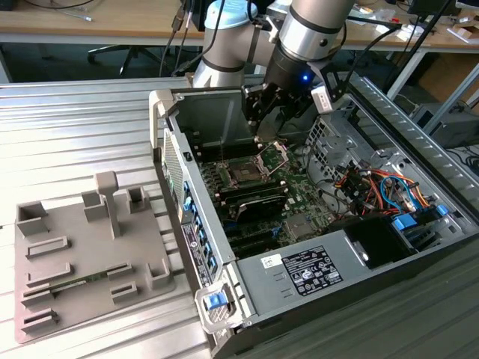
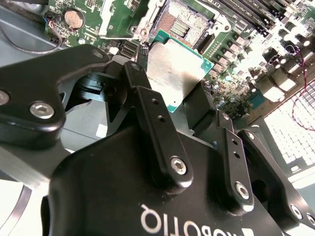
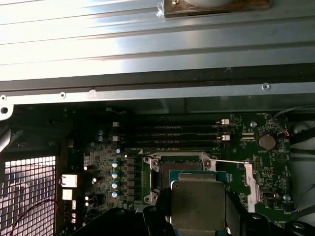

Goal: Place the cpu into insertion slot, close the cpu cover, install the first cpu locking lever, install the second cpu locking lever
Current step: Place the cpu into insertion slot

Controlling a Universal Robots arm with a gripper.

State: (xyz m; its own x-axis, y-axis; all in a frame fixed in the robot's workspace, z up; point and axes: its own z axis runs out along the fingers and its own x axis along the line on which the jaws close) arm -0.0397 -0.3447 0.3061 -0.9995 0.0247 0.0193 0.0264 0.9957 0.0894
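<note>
Your hand (image 2: pixel 167 88) clamped the cpu (image 2: pixel 177 64) by two opposite edges, its metal face turned away from the insertion slot (image 2: pixel 186 22) close beneath.

A: What is the cpu (image 2: pixel 174 69) face like?
B: Dull brushed metal, silver-tan, with a green rim.
A: And the gripper (image 2: pixel 172 86)?
B: Matt black, with shiny metal screws.
A: The surface (image 1: pixel 75 127)?
B: Ribbed bare metal with a soft sheen. The motherboard (image 3: pixel 275 172) is glossy green.
</note>
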